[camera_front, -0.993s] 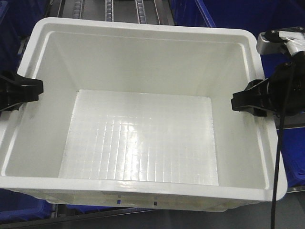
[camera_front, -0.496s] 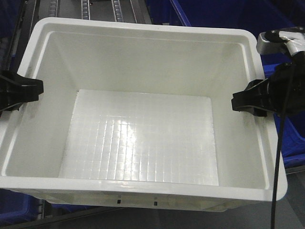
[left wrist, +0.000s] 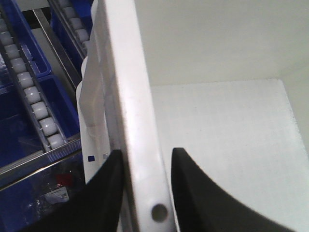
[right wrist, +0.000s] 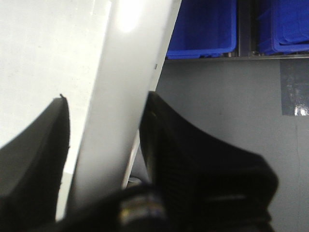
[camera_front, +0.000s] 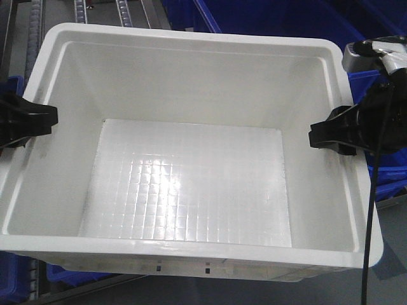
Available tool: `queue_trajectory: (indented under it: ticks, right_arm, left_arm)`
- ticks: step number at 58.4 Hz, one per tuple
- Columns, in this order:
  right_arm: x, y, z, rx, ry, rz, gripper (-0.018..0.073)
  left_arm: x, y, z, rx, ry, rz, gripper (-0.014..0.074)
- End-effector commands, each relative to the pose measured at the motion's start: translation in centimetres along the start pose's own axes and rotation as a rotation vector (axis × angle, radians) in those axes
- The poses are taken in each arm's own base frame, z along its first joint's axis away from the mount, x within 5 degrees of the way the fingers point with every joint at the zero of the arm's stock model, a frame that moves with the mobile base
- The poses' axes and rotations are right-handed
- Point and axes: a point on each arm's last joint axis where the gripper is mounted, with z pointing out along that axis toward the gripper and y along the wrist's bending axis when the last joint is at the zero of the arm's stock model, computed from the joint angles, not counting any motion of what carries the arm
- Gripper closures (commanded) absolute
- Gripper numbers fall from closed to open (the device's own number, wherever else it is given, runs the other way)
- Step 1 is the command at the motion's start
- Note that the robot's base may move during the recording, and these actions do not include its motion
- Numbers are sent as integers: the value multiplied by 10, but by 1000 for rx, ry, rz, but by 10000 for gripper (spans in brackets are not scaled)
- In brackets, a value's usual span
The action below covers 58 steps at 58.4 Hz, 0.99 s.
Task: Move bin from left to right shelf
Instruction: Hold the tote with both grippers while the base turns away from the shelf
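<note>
The bin [camera_front: 191, 184], a large white rectangular crate with a thick rim, fills the front view and is empty. My left gripper [camera_front: 48, 119] is shut on the bin's left rim, one finger inside the wall and one outside. In the left wrist view the left gripper [left wrist: 145, 159] straddles the bin rim [left wrist: 140, 145]. On the opposite side my right gripper [camera_front: 318, 135] is shut on the right rim. The right wrist view shows the right gripper [right wrist: 104, 116] clamping the white rim [right wrist: 116, 111], above a grey floor.
Blue crates [camera_front: 280, 16] lie behind and to the right of the bin, with more [camera_front: 19, 283] below its front left corner. Roller tracks [left wrist: 34, 96] of a shelf run at the left. Grey floor [right wrist: 227, 101] and blue crates [right wrist: 205, 29] lie to the right.
The background behind the bin has slid left: roller tracks moved toward the upper left and blue crates came in at the right. Both grippers keep the same hold on the rim.
</note>
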Motion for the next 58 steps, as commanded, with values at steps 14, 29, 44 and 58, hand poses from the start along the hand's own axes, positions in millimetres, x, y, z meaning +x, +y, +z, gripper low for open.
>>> queue_trajectory:
  ticks: [14, 29, 44, 58]
  right_arm:
    - [-19, 13, -22, -65, -195, 0, 564]
    - [-19, 13, -22, -65, -195, 0, 564]
    - [-19, 13, -22, -65, -195, 0, 564]
    - [-19, 13, -22, -65, -195, 0, 564]
  left_arm:
    - [-19, -13, -18, 73, -158, -50, 603]
    - [-19, -13, -18, 73, -158, -50, 603]
    - [-19, -13, -18, 73, -158, -50, 603]
    - [-19, -13, -18, 73, -158, -50, 603]
